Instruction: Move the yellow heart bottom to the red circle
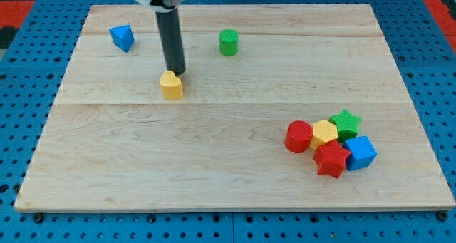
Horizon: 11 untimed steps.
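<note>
The yellow heart (171, 85) lies on the wooden board (178, 150), left of centre in the upper half. My tip (176, 73) stands just above it toward the view's top, touching or nearly touching its upper right edge. The red circle (298, 137) lies at the view's lower right, at the left end of a tight cluster of blocks, far from the heart.
The cluster holds a yellow hexagon (325, 133), a green star (345, 122), a red star (332, 159) and a blue cube (360, 152). A blue triangle (122, 38) lies at the upper left. A green cylinder (228, 42) lies at the upper middle.
</note>
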### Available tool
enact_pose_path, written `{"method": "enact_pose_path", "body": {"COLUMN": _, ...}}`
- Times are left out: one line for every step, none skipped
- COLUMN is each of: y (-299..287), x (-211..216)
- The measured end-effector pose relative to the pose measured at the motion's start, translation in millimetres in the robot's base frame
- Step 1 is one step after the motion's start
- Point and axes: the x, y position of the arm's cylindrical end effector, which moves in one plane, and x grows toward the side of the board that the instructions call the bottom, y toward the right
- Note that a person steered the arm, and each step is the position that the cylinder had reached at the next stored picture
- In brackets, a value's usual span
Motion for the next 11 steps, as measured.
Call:
{"method": "enact_pose_path", "body": {"y": -1, "x": -1}}
{"method": "enact_pose_path", "body": {"y": 1, "x": 15}}
{"method": "enact_pose_path", "body": {"y": 5, "x": 54}}
{"method": "enact_pose_path", "body": {"y": 76, "x": 87}}
{"method": "enact_pose_path", "body": {"y": 95, "x": 93}}
{"method": "enact_pose_path", "body": {"y": 47, "x": 105}}
{"method": "enact_pose_path", "body": {"y": 24, "x": 111}}
{"method": "enact_pose_path", "body": {"y": 116, "x": 140}}
{"method": "enact_pose_path", "body": {"y": 147, "x": 172}}
{"method": "enact_pose_path", "body": {"y": 131, "x": 187}}
{"method": "enact_pose_path", "body": {"y": 151, "x": 190}}
